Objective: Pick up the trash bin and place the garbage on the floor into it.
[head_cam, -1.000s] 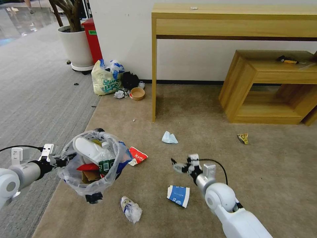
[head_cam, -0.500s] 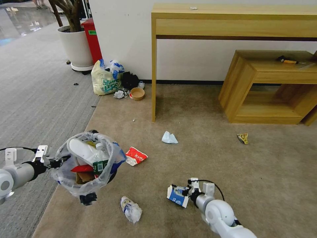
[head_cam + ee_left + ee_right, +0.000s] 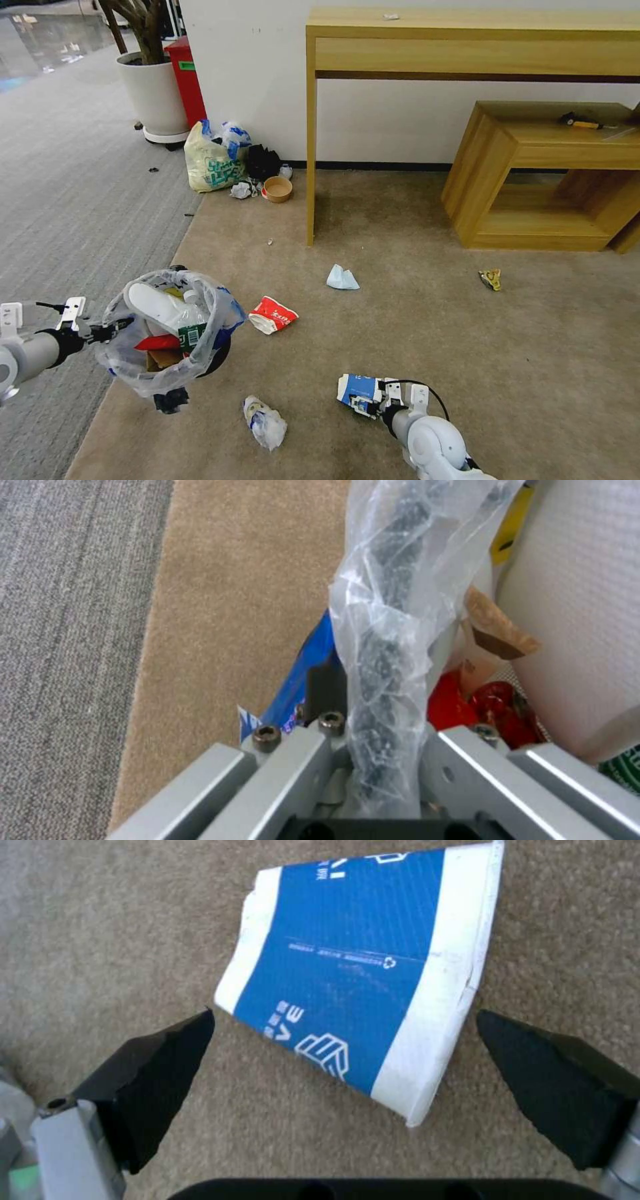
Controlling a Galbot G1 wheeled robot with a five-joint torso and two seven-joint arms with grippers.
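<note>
Two arms low over carpet (image 3: pixel 413 307) | left gripper (image 3: pixel 110 329) clamped on bin (image 3: pixel 167 333) rim, bin held aloft left of blue carton (image 3: pixel 359 389) | right gripper (image 3: pixel 343 1065) spread wide, fingertips (image 3: pixel 177 1040) straddling carton, apart from it

Tan carpet (image 3: pixel 413 320); white wall (image 3: pixel 253 80); wooden console table (image 3: pixel 467 40).

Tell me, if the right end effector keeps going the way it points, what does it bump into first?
Most likely the flattened blue and white carton on the carpet. The open right end effector points straight at it, one finger either side.
</note>
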